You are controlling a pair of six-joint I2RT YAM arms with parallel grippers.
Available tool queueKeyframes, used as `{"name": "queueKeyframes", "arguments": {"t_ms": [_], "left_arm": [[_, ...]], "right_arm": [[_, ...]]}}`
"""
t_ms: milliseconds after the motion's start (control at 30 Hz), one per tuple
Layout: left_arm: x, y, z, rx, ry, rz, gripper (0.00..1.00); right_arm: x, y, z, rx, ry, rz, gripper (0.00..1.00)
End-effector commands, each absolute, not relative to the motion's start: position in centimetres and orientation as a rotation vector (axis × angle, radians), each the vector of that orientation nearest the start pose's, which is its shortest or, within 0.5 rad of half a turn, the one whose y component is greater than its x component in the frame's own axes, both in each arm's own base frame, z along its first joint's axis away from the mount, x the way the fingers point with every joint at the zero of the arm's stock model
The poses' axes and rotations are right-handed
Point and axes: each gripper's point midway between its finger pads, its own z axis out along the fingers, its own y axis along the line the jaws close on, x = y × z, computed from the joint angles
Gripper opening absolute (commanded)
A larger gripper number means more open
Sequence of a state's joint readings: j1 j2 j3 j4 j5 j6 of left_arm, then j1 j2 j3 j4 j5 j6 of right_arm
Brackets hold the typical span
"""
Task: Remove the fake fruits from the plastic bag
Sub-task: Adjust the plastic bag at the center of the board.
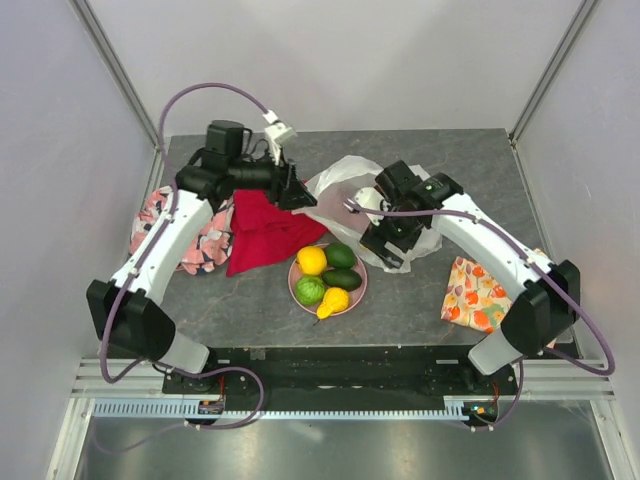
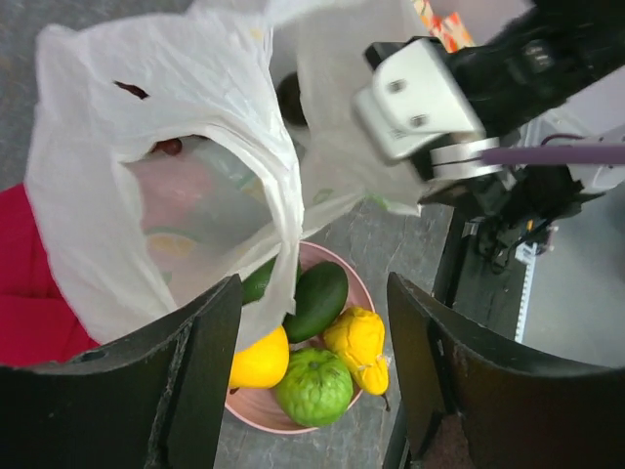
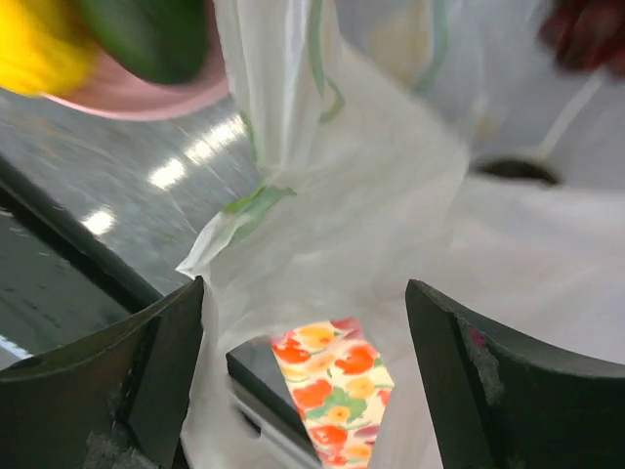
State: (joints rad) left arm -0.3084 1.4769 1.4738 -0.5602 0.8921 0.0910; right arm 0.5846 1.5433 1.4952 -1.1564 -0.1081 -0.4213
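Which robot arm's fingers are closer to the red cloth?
Left. The left fingers are right beside the red cloth's far edge, at the plastic bag. The right fingers are over the bag's other side, past the pink plate.

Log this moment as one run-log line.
left gripper: open at plastic bag | right gripper: open around bag | pink plate: lime, citrus, two avocados, pear | through bag: dark red item

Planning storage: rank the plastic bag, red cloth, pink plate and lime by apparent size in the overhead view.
1. plastic bag, though partly hidden
2. red cloth, nearly as large
3. pink plate
4. lime
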Motion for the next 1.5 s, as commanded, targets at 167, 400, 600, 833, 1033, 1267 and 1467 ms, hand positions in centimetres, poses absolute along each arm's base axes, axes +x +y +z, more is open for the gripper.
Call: {"name": "queueKeyframes", "arguments": {"t_ms": [167, 400, 600, 833, 1033, 1267, 1467], "left_arm": [[33.3, -27.1, 25.5, 1.064, 1.919, -0.962, 0.02], [29.1, -27.6, 27.4, 1.113, 1.849, -1.171, 0.02], [26.9, -28.2, 31.4, 1.131, 1.744, -1.302, 0.02], [28.2, -29.1, 32.3, 1.105, 1.748, -1.299, 0.02], [28.8, -29.5, 32.5, 1.055, 1.767, -1.331, 0.02], [29.2, -29.5, 32.2, 1.023, 1.790, -1.323, 0.02], [29.1, -29.4, 31.4, 1.022, 1.808, -1.326, 0.02]], "right_arm": [[20.7, 7.8, 13.3, -1.474, 2.533, -0.132, 0.90], [19.7, 7.7, 16.6, -1.568, 2.411, -0.035, 0.94], [24.1, 13.3, 24.7, -1.492, 2.128, 0.148, 0.94], [29.4, 18.1, 24.2, -1.534, 2.079, 0.257, 0.76], [32.2, 14.7, 17.0, -1.535, 2.177, -0.050, 0.49], [36.2, 7.1, 10.8, -1.325, 2.386, -0.473, 0.46], [34.8, 2.1, 11.1, -1.335, 2.470, -0.661, 0.47]]}}
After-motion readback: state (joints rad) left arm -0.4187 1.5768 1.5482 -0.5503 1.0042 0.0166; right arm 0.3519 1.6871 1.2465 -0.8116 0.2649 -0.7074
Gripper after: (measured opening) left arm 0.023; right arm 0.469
